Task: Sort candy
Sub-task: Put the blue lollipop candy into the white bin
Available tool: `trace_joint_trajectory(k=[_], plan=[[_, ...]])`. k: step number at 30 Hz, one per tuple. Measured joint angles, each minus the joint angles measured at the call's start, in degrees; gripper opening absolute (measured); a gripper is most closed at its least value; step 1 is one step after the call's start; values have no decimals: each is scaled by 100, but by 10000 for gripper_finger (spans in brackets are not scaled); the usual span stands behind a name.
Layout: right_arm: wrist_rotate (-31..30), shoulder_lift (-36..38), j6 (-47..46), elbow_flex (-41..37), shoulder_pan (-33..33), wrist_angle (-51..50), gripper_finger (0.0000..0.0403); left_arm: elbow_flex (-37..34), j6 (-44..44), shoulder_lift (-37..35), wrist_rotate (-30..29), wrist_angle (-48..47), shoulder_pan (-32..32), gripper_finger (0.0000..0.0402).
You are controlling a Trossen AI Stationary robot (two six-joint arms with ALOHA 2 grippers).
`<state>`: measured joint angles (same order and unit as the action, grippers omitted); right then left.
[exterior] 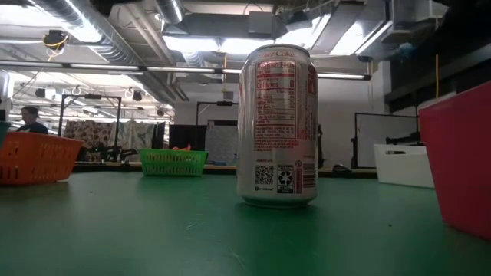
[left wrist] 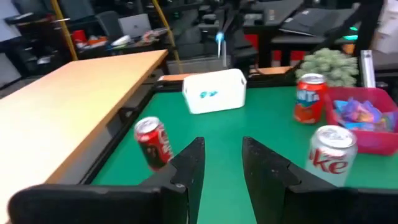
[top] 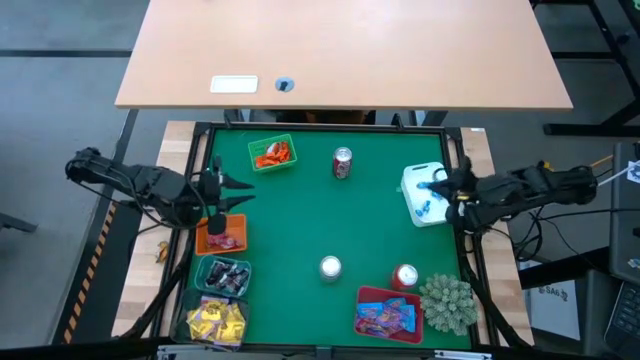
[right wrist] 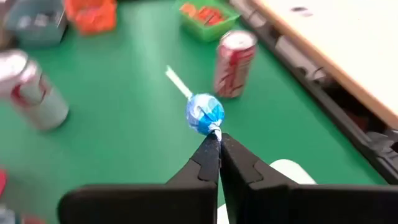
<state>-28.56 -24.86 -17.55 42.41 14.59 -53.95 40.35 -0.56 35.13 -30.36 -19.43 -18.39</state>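
Pinched by its twisted wrapper, a blue lollipop (right wrist: 204, 114) is held in the right gripper (right wrist: 219, 144) over the white bin (top: 424, 196); the left gripper (left wrist: 222, 163) is parted, empty, at the orange basket (top: 221, 236).

Readable: "Calories 0" on the centre can (exterior: 278, 126); partial "ke" lettering on the silver can (left wrist: 331, 157) just beyond the left gripper (left wrist: 222, 163).
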Motion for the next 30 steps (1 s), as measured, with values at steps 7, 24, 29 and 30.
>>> trace_joint_trajectory(k=[7, 24, 29, 30], plan=[[-589, 377, -996, 76, 0, -656, 3, -1135, 7, -778, -66, 856, 0, 98], [-12, 317, -3392, 76, 0, -2773, 3, -2915, -108, -2366, -636, 1568, 272, 98], [15, 242, -3787, 76, 0, -2684, 3, -3347, -151, -2699, -570, 1752, 376, 98], [33, 212, -3911, 76, 0, -2672, 3, -3416, -152, -2750, -535, 1753, 377, 98]])
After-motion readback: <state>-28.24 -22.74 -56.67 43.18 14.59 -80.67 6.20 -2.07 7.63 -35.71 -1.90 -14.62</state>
